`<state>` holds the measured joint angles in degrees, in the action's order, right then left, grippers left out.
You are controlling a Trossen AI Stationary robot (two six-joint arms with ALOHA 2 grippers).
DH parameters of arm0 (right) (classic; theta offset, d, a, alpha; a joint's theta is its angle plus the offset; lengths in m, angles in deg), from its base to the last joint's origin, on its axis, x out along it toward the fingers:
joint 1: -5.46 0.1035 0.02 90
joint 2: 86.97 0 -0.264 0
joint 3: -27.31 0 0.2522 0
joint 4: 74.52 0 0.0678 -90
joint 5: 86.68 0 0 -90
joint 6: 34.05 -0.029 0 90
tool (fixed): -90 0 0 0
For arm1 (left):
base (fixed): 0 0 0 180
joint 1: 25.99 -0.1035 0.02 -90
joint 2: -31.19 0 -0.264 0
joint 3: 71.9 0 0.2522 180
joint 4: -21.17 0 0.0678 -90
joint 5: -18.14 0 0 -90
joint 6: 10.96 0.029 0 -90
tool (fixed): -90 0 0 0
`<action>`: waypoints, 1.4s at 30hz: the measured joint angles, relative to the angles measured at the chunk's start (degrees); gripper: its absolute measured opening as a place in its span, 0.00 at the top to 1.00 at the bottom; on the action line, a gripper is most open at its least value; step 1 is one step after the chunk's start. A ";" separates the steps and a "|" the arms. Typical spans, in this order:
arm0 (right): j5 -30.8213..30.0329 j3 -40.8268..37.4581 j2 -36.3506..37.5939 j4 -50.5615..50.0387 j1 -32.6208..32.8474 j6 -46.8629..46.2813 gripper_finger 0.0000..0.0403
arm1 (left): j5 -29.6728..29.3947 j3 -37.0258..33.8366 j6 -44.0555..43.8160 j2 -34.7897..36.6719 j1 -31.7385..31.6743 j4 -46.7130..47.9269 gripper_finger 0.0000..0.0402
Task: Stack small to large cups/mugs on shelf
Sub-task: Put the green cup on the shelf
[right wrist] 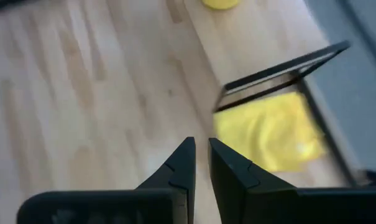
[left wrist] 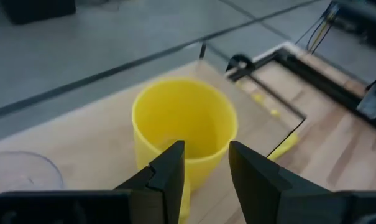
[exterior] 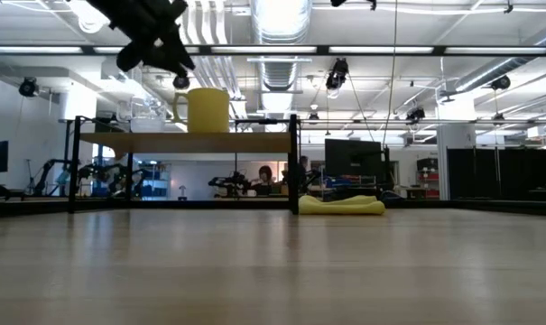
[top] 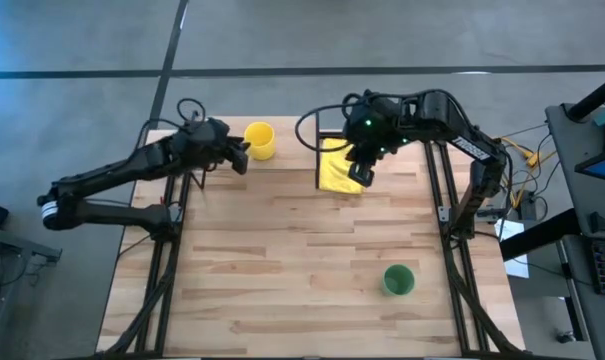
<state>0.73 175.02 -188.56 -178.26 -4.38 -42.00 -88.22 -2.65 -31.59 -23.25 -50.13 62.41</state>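
The yellow mug [top: 260,140] stands upright on the shelf [top: 287,172] at the table's far side; in the low view the mug [exterior: 208,110] rests on the board [exterior: 187,143], handle to the left. The clear glass cup [exterior: 146,113] stands beside it on the shelf and also shows in the left wrist view [left wrist: 20,171]. The green cup [top: 398,280] stands on the tabletop, near right. My left gripper [top: 240,155] is open, just left of and above the mug [left wrist: 184,124], touching nothing. My right gripper [top: 362,176] is shut and empty above the yellow cloth [top: 337,170].
The yellow cloth [exterior: 342,205] lies on the tabletop just right of the shelf's black corner post [exterior: 295,162]. Black frame bars [right wrist: 281,68] edge the shelf near the cloth [right wrist: 268,130]. Open tabletop lies between the shelf and the green cup.
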 joint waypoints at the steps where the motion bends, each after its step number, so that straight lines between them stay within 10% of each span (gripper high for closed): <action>1: 1.28 -0.64 0.54 0.30 0.35 -2.09 0.90 | 0.05 0.39 0.01 0.58 0.00 0.00 0.72; 5: 10.40 -2.75 2.53 0.09 3.07 -7.41 0.90 | 0.09 1.18 0.22 3.59 0.00 -0.02 0.72; 20: 6.26 -32.28 8.61 -0.06 19.56 -43.68 0.90 | 0.78 1.62 0.52 11.97 0.04 0.01 0.72; 29: 15.01 -47.57 14.17 1.39 27.56 -75.27 0.90 | 1.33 1.57 3.09 11.06 0.07 0.04 0.72; 42: 16.66 -54.03 14.89 11.45 35.00 -68.30 0.90 | 1.62 1.65 5.07 7.11 0.07 0.02 0.72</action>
<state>17.39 120.99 -173.67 -166.81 30.62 -110.31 -86.60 -1.00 -26.51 -16.13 -50.07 62.43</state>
